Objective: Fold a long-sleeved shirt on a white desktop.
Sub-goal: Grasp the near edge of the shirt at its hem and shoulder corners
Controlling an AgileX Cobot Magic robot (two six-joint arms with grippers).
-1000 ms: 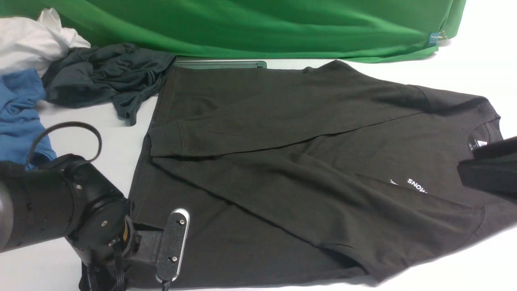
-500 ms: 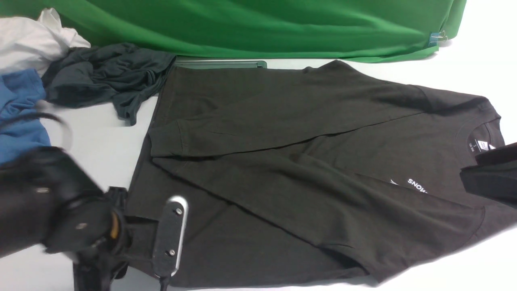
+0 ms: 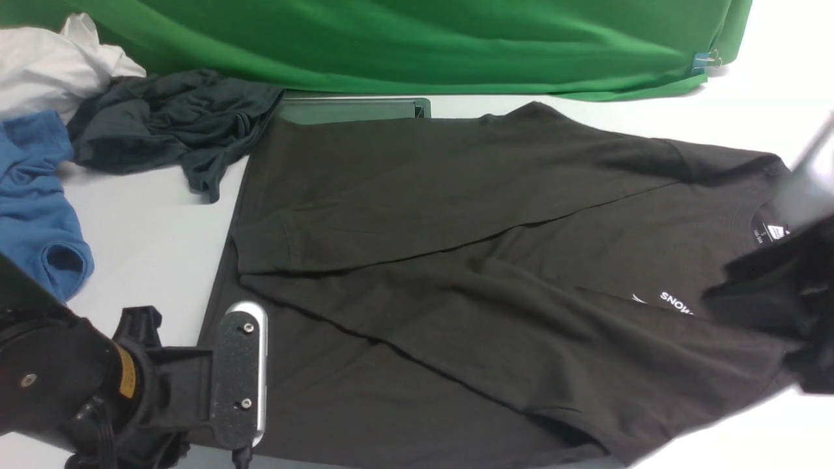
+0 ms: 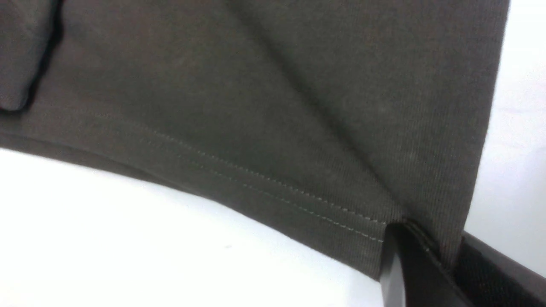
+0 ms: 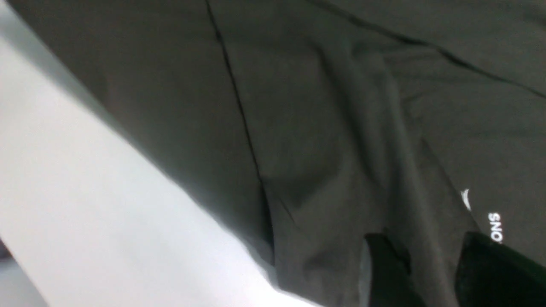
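Long-sleeved shirt [image 3: 456,260] (sleeves crossed); left claw [image 4: 431,256] pinches its hem.

The long-sleeved shirt [image 3: 456,260] is matt black knit cloth on the smooth, matt white desktop [image 3: 156,234].

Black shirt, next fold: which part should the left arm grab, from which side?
Take the shirt at its near hem corner, on the stitched hem, coming in from the bare table on the robot's left. That edge is lifted at the corner; the folded sleeves do not cover it. The left gripper is shut on that corner.
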